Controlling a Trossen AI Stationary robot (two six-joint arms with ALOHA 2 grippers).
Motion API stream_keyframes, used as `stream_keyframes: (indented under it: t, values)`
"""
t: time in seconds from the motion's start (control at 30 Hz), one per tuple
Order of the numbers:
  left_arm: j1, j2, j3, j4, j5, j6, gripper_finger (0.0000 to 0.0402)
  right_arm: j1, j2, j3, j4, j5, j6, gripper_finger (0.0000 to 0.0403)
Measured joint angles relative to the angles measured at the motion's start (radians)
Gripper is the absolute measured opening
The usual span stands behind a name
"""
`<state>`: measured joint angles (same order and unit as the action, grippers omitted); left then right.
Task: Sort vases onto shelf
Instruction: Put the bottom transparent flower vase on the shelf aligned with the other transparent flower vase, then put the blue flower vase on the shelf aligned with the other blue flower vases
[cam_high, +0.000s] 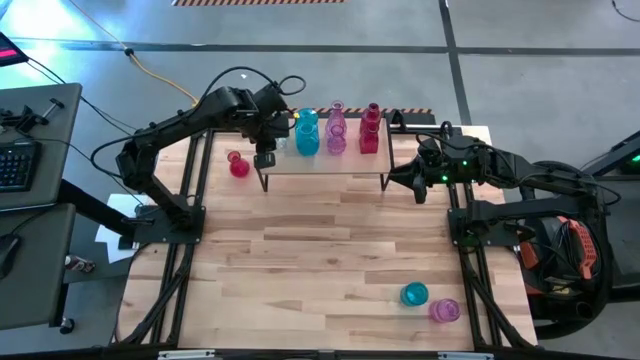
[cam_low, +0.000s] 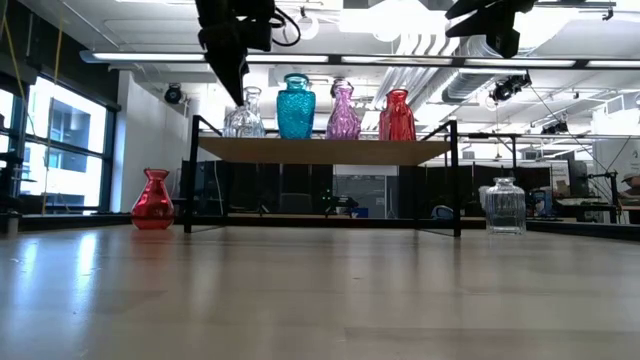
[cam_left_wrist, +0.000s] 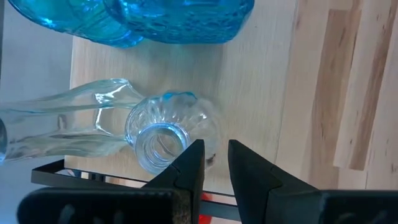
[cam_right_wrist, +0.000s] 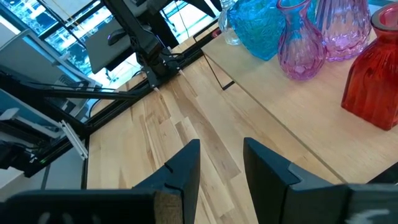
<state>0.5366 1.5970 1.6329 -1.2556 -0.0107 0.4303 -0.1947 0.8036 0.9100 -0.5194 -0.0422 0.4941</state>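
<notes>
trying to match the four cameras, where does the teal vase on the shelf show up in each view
High view: the teal vase stands on the shelf, second in the row from the left arm's side.
Low view: teal vase on the shelf top, between the clear vase and the pink one.
Left wrist view: its blue body fills the top edge.
Right wrist view: top centre.
Shared landmark: the shelf's light wood top.

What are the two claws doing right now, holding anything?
Left gripper: fingers slightly apart, holding nothing, hovering by the clear vase on the shelf.
Right gripper: open, empty, beside the shelf's right end.
</notes>
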Motion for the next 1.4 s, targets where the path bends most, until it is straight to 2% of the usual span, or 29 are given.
stream_keyframes:
  t: [0.37,0.67,0.93,1.2,1.4]
  values:
    - [-0.015,-0.028,0.000,-0.006,0.026,-0.056,0.0065,0.000,0.000,0.000,0.000,0.000,-0.002,0.0103]
    - [-0.088,-0.097,0.000,-0.052,0.021,-0.150,0.0065,0.000,0.000,0.000,0.000,0.002,0.002,0.0103]
    - [-0.238,-0.149,0.000,-0.093,0.115,-0.294,0.0065,0.000,0.000,0.000,0.000,0.004,0.001,0.0103]
    - [-0.407,-0.188,0.000,-0.091,0.117,-0.422,0.0065,0.000,0.000,0.000,0.000,0.003,-0.002,0.0103]
    - [-0.494,-0.188,0.000,-0.088,0.117,-0.489,0.0065,0.000,0.000,0.000,0.000,0.003,-0.002,0.0103]
